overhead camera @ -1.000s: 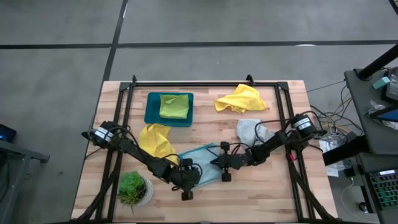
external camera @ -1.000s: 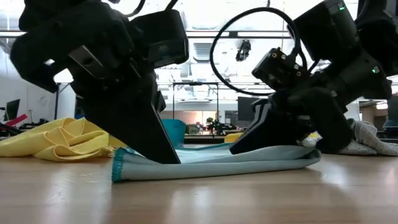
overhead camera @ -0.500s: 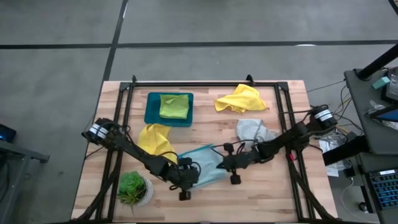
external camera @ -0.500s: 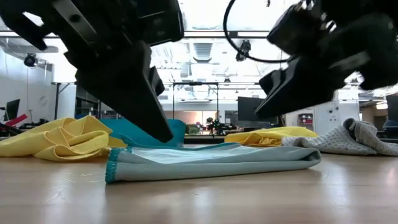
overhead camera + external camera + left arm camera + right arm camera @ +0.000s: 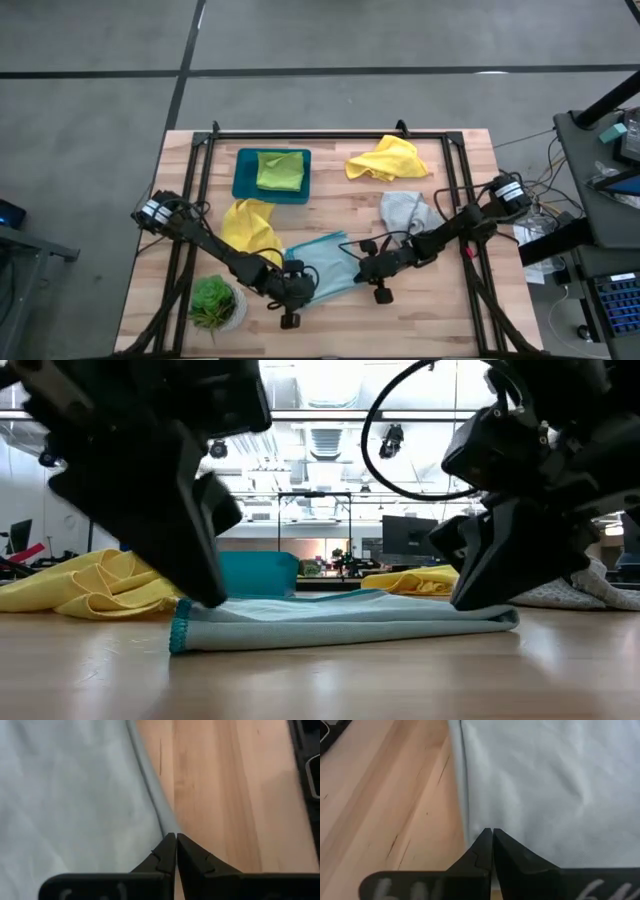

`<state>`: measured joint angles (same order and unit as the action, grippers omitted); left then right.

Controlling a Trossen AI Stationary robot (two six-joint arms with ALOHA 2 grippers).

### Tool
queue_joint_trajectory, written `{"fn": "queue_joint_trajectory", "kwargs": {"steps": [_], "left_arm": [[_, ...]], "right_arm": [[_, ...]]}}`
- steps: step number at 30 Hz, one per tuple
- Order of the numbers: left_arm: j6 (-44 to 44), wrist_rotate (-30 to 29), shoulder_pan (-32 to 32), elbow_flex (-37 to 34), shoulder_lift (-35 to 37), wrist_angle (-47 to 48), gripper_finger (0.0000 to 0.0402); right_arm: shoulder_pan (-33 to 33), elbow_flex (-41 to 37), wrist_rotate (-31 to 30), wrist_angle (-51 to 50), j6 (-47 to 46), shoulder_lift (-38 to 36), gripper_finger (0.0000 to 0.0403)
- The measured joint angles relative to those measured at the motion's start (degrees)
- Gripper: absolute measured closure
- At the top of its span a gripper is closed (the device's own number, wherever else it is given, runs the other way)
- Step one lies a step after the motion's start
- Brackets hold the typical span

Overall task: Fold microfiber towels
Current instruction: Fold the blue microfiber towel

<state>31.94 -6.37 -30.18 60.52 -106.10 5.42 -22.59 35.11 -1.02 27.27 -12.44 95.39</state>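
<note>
While two yellow towels (image 5: 386,158) lie apart, one blue towel (image 5: 325,266) lies folded.

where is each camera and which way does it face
High: above the table, looking straight down; both arms show.
Low: at tabletop height, looking level across; both arms hang in from above.
Left wrist: past the shut left fingers onto the blue towel.
Right wrist: past the shut right fingers.
All four share the blue towel.

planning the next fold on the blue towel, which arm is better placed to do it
Neither clearly: both. The left gripper is shut at one edge of the blue towel, and the right gripper is shut at the opposite edge. Each sits at its own side, so a two-arm fold looks likeliest.
</note>
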Motion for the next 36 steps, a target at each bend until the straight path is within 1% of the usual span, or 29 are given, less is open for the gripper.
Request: {"fn": "queue_joint_trajectory", "kwargs": {"steps": [4,7,17,20,29,32,36], "left_arm": [[2.27,-0.20,-0.15,-2.22,-1.96,-5.41,0.0401],[2.74,-0.20,-0.27,-2.48,-2.88,-7.91,0.0401],[3.42,1.10,-0.30,-2.52,-2.94,-8.33,0.0401],[3.25,1.71,-0.30,-2.66,-2.01,-7.50,0.0401],[-1.20,2.93,-0.30,-2.63,2.47,-6.76,0.0401],[-1.19,2.90,-0.17,-2.52,4.06,-4.20,0.0401],[-0.91,1.75,-0.04,-2.55,6.01,2.31,0.0401]], "right_arm": [[0.21,-0.32,-0.03,0.06,-0.03,-0.19,0.0394],[0.64,-0.73,-0.26,-0.42,-0.03,-0.45,0.0394],[1.99,-1.73,-0.39,-1.28,-0.51,-0.86,0.0394],[1.99,-1.78,-0.45,-2.43,-0.63,-1.82,0.0394],[2.01,-1.86,-0.63,-8.09,-1.19,-6.00,0.0394],[2.15,-1.86,-0.67,-8.60,-3.28,-7.17,0.0394],[3.61,-1.42,-0.68,-10.54,-8.42,-8.74,0.0394]]}}
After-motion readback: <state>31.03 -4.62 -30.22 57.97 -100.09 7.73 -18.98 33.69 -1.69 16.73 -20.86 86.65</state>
